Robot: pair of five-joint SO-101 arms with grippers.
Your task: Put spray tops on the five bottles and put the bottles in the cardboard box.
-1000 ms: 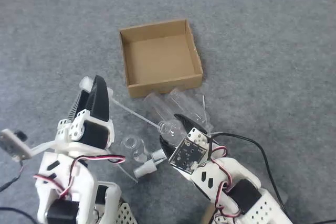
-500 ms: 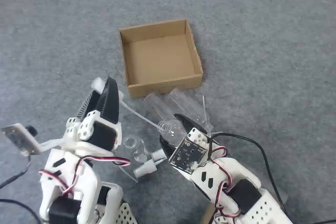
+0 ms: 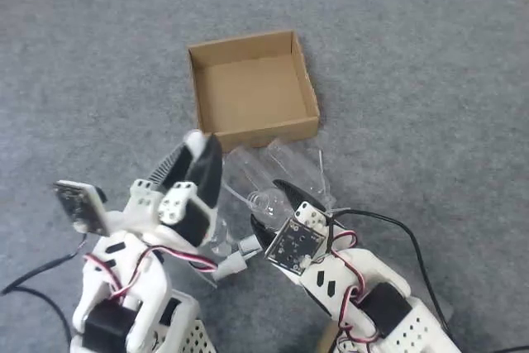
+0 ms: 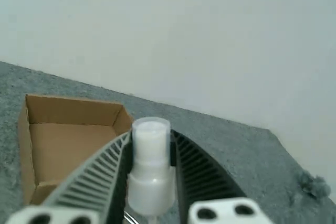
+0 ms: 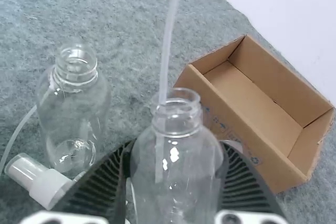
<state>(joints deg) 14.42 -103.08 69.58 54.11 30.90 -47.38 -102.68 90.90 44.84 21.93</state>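
The left arm has swung in from the surface's near left corner toward the middle, and the left gripper [image 3: 197, 145] now hangs close by the right one, to the left of it, off the box's near left corner. Its fingers are clamped on a white spray top [image 4: 151, 161], whose thin dip tube [image 5: 168, 51] runs down into the open neck of the clear bottle [image 5: 176, 166]. The right gripper [image 3: 271, 208] squeezes that bottle from both sides, near the middle of the grey surface [image 3: 430, 80]. The cardboard box [image 3: 264, 132] stands open toward the far edge, nothing inside it. Two more bottles [image 3: 285, 163] lie just beside its near wall, directly between the box and the grippers, crowding the short way in. A second bottle [image 5: 73, 114], uncapped, sits beside the held one, and a loose spray top [image 5: 37, 179] lies touching or nearly touching its base, close under the left arm. Wide bare stretches run along the surface's left and right edges and behind the box up to the white wall [image 4: 210, 35]
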